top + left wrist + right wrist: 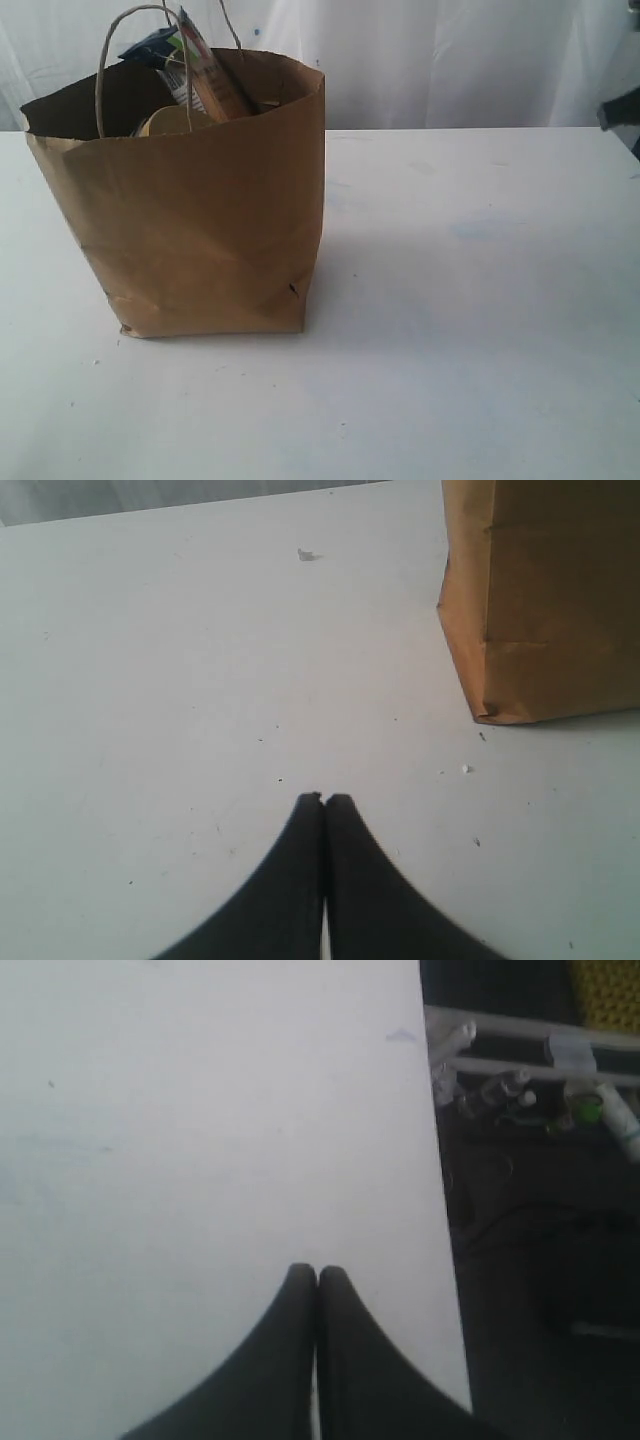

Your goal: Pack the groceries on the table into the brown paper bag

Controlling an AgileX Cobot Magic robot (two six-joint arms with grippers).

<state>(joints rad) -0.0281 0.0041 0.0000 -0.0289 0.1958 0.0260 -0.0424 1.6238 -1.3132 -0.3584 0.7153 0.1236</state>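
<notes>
Exterior view: the brown paper bag stands upright on the left of the bench, the spaghetti pack sticking out of its top. Near the bag, the left tool is fully closed on nothing. By the bench edge, the right tool is closed the same way.

The white table fills the lower exterior frame, faintly smudged. The brown paper bag stands upright on it at left; tiny white specks lie near its base.

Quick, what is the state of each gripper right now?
Left gripper: closed, holding nothing.
Right gripper: closed, holding nothing.
</notes>
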